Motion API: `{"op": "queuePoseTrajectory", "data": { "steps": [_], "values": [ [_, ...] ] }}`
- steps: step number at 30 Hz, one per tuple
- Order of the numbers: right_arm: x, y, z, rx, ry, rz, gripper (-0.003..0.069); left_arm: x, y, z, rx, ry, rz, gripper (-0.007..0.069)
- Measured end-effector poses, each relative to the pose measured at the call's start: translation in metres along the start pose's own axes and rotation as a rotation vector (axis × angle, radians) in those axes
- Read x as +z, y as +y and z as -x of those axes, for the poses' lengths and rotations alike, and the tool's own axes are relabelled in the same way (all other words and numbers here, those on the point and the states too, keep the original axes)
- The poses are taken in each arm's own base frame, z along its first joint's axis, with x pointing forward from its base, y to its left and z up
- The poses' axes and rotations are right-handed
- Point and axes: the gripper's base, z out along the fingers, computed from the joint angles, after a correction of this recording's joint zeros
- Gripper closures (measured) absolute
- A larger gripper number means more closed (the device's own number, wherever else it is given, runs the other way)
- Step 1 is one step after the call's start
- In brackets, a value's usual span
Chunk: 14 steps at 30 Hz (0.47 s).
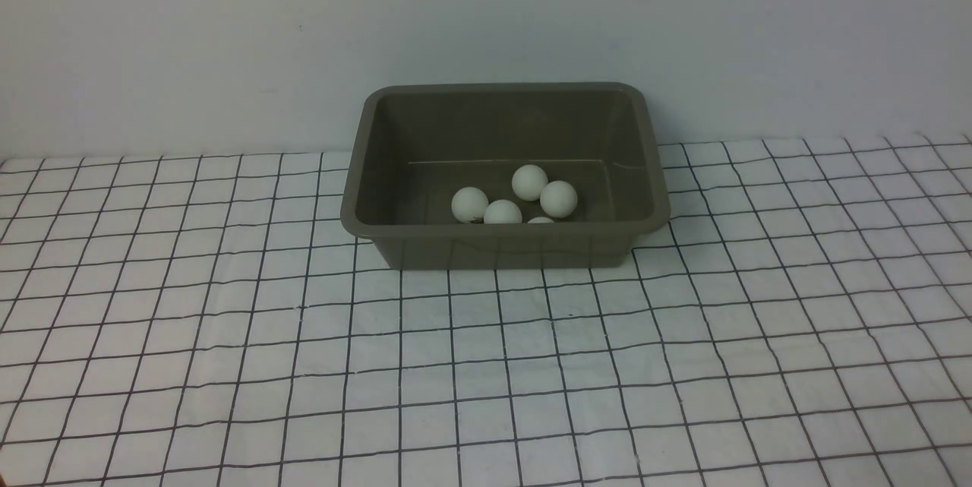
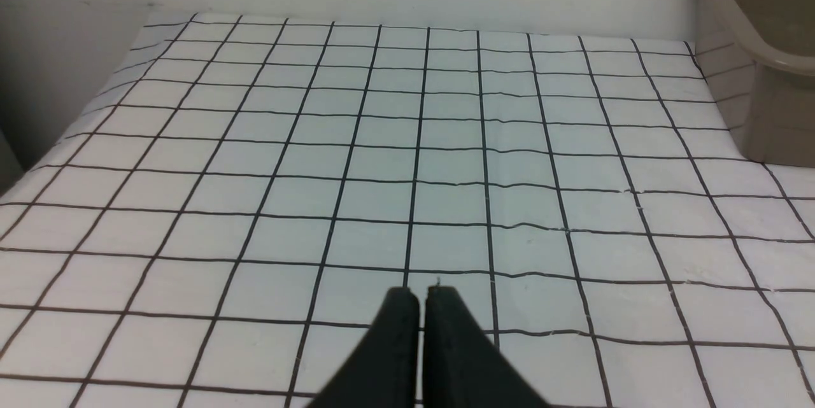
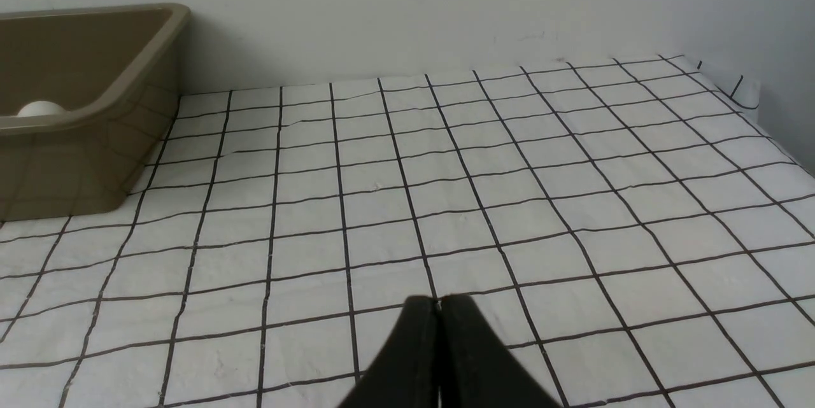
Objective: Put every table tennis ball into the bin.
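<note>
Tools [image 2: 421, 296] (both closed) away from bin [image 1: 504, 244]

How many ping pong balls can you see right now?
5, all in the bin: left, middle front, back, right, and one barely showing above the near rim. More may be hidden.

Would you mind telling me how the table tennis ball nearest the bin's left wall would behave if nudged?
That table tennis ball is a smooth sphere, so it would probably roll freely. It looks thin and hollow, likely very light. The bin has sloping walls that should contain it, though it may knock its neighbour.
</note>
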Motion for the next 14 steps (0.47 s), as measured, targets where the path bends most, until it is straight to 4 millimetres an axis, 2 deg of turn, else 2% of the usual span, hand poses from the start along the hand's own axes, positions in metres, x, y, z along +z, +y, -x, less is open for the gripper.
{"op": "queuePoseTrajectory", "data": {
  "steps": [14],
  "values": [
    [0.0000,0.0001,0.0000,0.012,0.000,0.001,0.0675,0.0000,0.0000,0.0000,0.000,0.000,0.000,0.0629]
  ]
}}
